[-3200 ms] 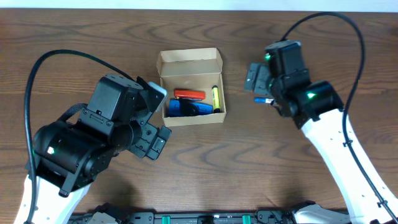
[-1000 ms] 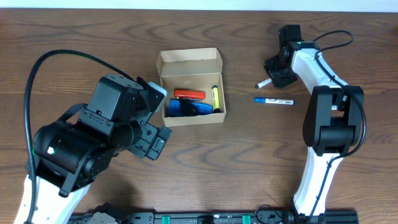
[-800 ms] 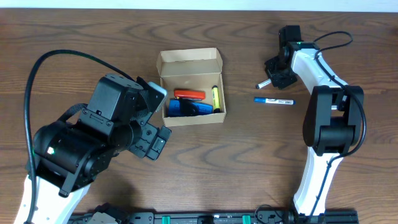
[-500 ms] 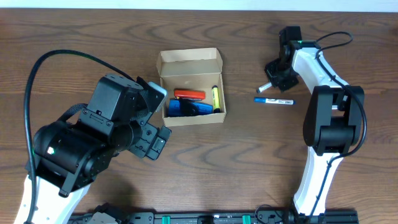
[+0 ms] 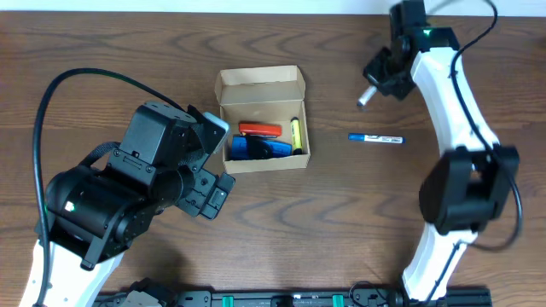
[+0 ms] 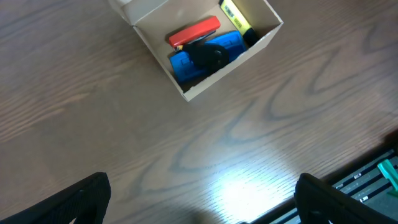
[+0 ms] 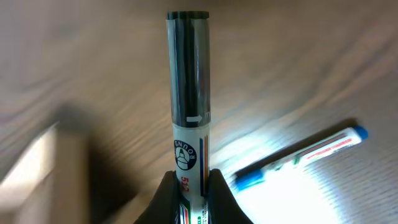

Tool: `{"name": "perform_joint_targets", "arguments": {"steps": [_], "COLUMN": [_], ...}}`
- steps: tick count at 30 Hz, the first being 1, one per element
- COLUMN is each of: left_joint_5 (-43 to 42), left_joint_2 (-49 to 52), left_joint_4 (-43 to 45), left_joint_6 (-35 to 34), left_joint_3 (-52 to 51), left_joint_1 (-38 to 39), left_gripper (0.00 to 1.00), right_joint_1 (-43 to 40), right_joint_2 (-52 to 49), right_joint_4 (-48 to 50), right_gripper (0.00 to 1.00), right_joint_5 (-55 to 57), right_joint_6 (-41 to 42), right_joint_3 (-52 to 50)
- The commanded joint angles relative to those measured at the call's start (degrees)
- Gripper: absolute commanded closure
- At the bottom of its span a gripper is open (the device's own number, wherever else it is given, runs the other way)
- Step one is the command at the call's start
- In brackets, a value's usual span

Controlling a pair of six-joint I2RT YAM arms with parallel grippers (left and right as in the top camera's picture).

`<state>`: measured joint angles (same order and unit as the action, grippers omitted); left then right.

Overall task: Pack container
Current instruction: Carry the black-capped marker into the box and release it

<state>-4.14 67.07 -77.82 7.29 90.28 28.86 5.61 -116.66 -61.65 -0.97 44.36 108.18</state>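
The container [image 5: 260,83] is a tan cardboard box with its lid flap folded back, left of the table's middle. It holds a red item [image 5: 259,129], a blue item [image 5: 256,149] and a yellow highlighter [image 5: 295,132]. My right gripper [image 5: 376,84] hangs above the table at the back right, shut on a white marker with a black cap [image 7: 189,93]. In the right wrist view the fingers [image 7: 163,198] pinch the marker's barrel. A blue-capped pen [image 5: 375,137] lies on the table to the right of the box. My left gripper [image 6: 202,205] stands open and empty just in front of the box [image 6: 230,68].
The bulky left arm [image 5: 111,205] fills the front left of the wood table. The right arm [image 5: 456,128] stretches from the front right to the back. A black rail [image 5: 281,299] runs along the front edge.
The right gripper has shut on the marker and raised it off the table, carrying it toward the back. The blue pen, the box and the left arm have not moved.
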Motion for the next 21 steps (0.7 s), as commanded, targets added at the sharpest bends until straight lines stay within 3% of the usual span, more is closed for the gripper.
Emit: {"name": "perform_joint_targets", "arguments": {"steps": [1, 9, 15, 21], "left_joint_5": [-0.31, -0.31, -0.31, -0.31], "left_joint_2": [0.11, 0.11, 0.11, 0.11], "left_joint_4": [-0.11, -0.11, -0.11, -0.11], "left_joint_6": [-0.66, -0.68, -0.66, -0.66], "left_joint_3": [-0.17, -0.17, -0.17, -0.17], "left_joint_1": [-0.35, -0.35, -0.35, -0.35], "left_gripper": [0.05, 0.05, 0.05, 0.05], "right_joint_1": [5.77, 20.17, 28.3, 32.39], "right_joint_2": [6.86, 10.73, 8.66, 5.18], "right_joint_4": [1.11, 4.46, 2.32, 0.07], "right_gripper": [0.99, 0.99, 0.99, 0.99], "right_joint_5": [-0.79, -0.85, -8.63, -8.28], "right_joint_6": [-11.17, -41.44, -76.52, -93.15], "right_joint_3": [1.6, 1.55, 1.4, 0.83]}}
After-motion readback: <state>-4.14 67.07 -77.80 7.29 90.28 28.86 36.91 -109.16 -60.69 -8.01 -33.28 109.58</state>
